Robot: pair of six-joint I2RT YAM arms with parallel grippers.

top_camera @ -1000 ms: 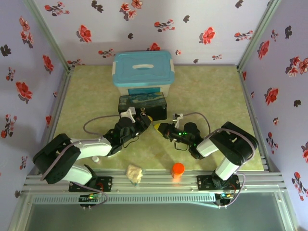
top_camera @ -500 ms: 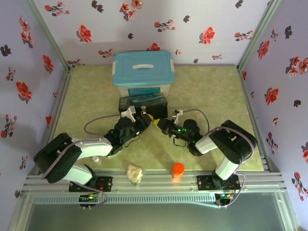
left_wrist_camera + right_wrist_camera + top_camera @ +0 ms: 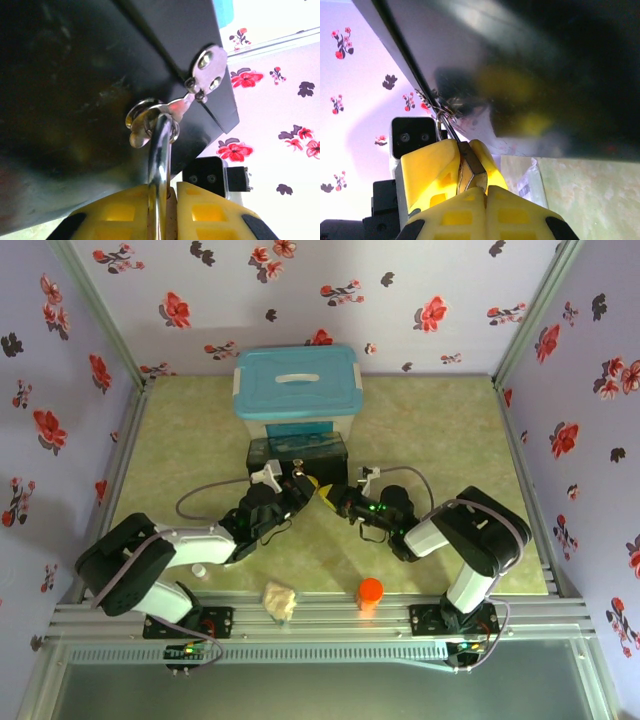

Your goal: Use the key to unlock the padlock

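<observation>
Padlock and black painted box meet at the middle of the bench, in front of a teal-lidded plastic bin. The padlock's thin grey shackle passes through the shiny staple on the box's front, just below the hinged clasp. The teal picture on the box's lid is too small in the top view to make out any lettering.

The left pincer is pressed nearly together on the padlock. Its yellow fingers grip either side of the shackle, and a sliver of brass body shows in the narrow gap between them.

The right pincer is closed on the key, which is hidden between the yellow pads. Thin metal runs up from the padlock to a knot of hardware at the box's edge. Whether the key's tip has entered the lock cannot be told from the right wrist view.

From above, the two pincers come tip to tip against the box's front face, the left arm reaching in from the left and the right arm from the right. An orange cap stands near the bench's front edge, well apart from the box.
</observation>
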